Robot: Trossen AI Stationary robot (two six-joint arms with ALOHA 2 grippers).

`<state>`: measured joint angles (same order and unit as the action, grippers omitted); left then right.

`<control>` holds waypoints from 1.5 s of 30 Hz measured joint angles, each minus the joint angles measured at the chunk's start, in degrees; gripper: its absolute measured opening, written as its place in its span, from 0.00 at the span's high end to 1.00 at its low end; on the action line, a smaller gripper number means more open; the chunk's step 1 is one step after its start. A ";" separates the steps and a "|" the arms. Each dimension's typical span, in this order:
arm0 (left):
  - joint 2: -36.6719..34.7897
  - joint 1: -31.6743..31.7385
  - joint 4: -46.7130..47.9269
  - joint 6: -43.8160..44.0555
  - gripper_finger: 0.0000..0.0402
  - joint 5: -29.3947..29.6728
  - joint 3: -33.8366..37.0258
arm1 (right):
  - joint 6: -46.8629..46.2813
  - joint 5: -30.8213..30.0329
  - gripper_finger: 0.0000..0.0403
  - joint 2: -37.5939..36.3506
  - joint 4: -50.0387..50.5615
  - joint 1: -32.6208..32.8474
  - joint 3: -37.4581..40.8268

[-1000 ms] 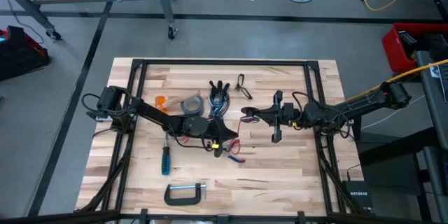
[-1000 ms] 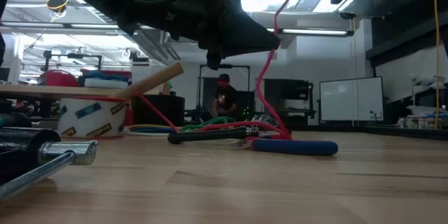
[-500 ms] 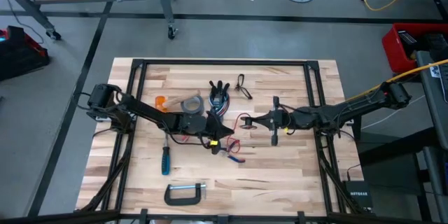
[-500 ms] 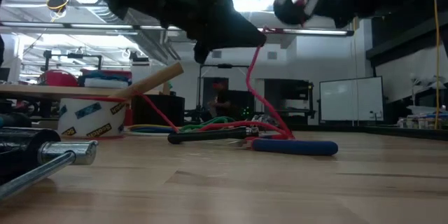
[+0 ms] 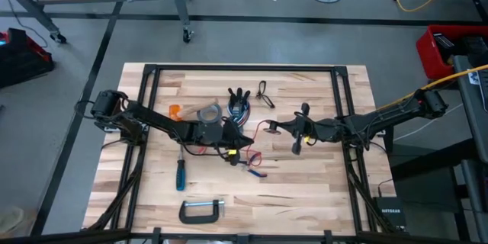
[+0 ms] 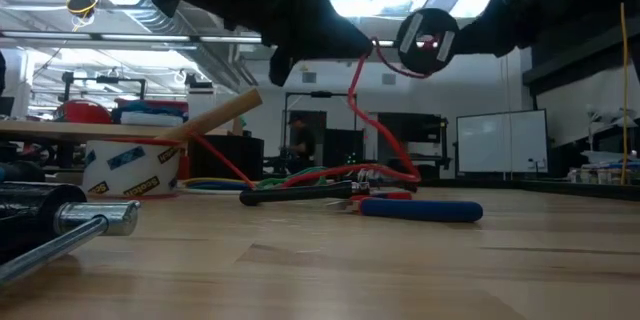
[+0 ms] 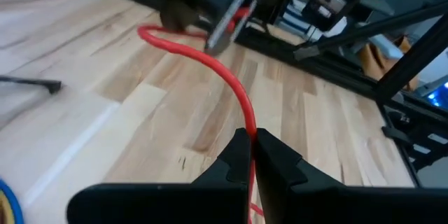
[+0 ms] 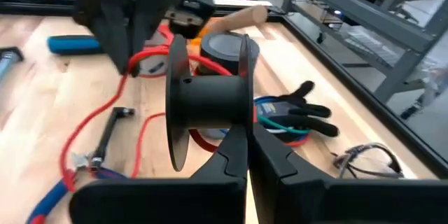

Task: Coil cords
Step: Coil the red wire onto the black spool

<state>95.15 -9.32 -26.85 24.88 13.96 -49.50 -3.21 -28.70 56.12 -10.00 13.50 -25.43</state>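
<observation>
A red cord runs from the table up to my left gripper and on to a black spool held above the table. My left gripper is shut on the cord. My right gripper, also shut, holds the spool, which has no cord wound on it. In the high view the two grippers stand close together at the table's middle. The cord's loose end lies in loops on the table. A small black cord lies looped near the far edge. My left gripper pinches the red cord between its two fingertips, part way along its length. The cord rises from the table to the fingers and then arcs, slightly slack, to the spool. My right gripper pinches the spool at the rim of one end disc, as far as the wrist view shows. The fingers come nearly level from the table's right. The spool is lifted clear of the table.
A grey tape roll and a black glove with cables lie behind the grippers. A blue-handled tool lies under them, a blue screwdriver at the left and a C-clamp near the front edge.
My right gripper has tipped downward and sunk, bringing the spool down beside my left gripper. My left gripper has risen a little with the cord and rolled slightly, so the cord's upright run has shortened and bent. The loops on the table have stayed where they were.
</observation>
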 joint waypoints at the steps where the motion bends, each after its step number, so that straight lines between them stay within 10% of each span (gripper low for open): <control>1: 0.02 0.00 0.00 0.02 1.00 -0.02 0.00 | -0.04 -0.62 1.00 0.00 0.18 0.00 0.00; 21: 0.22 2.67 -9.74 -0.08 1.00 0.21 -1.68 | -9.07 -4.76 1.00 10.80 -9.15 -0.67 0.00; 45: 1.22 2.03 -3.57 -0.85 1.00 0.61 -4.04 | -7.13 5.94 1.00 24.72 -13.88 -9.07 -16.22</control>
<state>96.38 -7.29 -30.42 24.03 14.57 -53.54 -10.33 -22.76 80.84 -23.88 4.43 -41.65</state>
